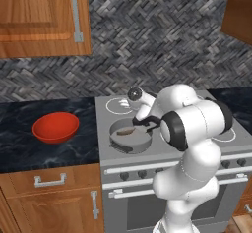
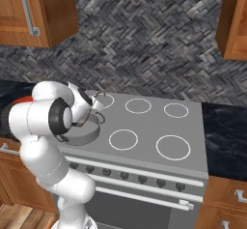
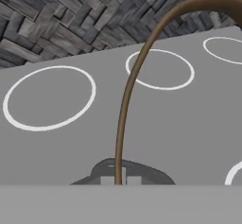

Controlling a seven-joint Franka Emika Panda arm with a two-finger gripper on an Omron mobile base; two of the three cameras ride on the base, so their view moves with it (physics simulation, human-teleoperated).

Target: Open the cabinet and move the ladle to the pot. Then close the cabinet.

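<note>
1. Arm point(image 1: 189, 129) is reaching forward and down over the front-left part of the stove point(image 1: 167, 143), its wrist hanging above the pot point(image 1: 129, 137).
2. Gripper point(image 3: 116, 179) is sitting fully closed; in the hand view the fingertips are pinching the thin brown handle of the ladle point(image 3: 127, 90), which is rising from between them and curving off to the upper right.
3. Pot is sitting on the stove's front-left burner. In the left base view a small brownish shape is lying inside it; I cannot tell for certain that it is the ladle's bowl.
4. In the right base view the pot point(image 2: 86, 129) is showing partly behind the arm's elbow, with the hand just above its rim.
5. Cabinet point(image 2: 36, 13) is hanging on the wall at the upper left, door shut flat, silver bar handle upright.
6. Second wall cabinet point(image 2: 234, 25) is hanging at the upper right.
7. Red bowl point(image 1: 55, 127) is resting on the dark counter point(image 1: 29, 148) left of the stove, well apart from the pot.
8. Five other burner rings are lying bare on the grey stovetop.
</note>
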